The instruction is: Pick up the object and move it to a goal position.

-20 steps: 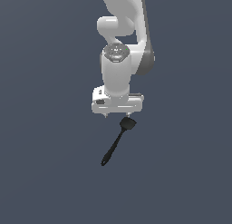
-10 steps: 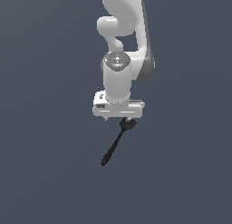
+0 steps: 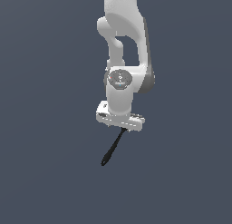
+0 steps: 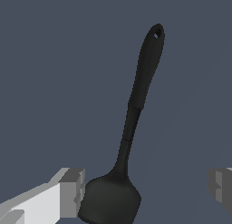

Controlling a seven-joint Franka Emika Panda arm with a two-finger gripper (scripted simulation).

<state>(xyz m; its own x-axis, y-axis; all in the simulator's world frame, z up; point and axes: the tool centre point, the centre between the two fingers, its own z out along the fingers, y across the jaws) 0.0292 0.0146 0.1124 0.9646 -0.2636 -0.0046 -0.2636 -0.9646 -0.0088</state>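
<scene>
Plain dark grey-blue ground filled both views, with no edge or goal marker visible. On it lay the black spatula (image 3: 112,148), handle tip toward the exterior view's left and head under the gripper (image 3: 120,124). Wrist view showed the fingers spread wide, unclenched, with the head just beside one finger (image 4: 72,191). Judged step: approach, nothing grasped. Next move calls for centring, then closing.

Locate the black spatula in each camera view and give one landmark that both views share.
Exterior view: the black spatula hangs below the gripper, handle slanting down toward the exterior view's left.
Wrist view: the spatula fills the middle of the picture, its flat head between the fingers, one finger beside the head, the other apart from it.
Shared landmark: the rounded handle tip.
</scene>
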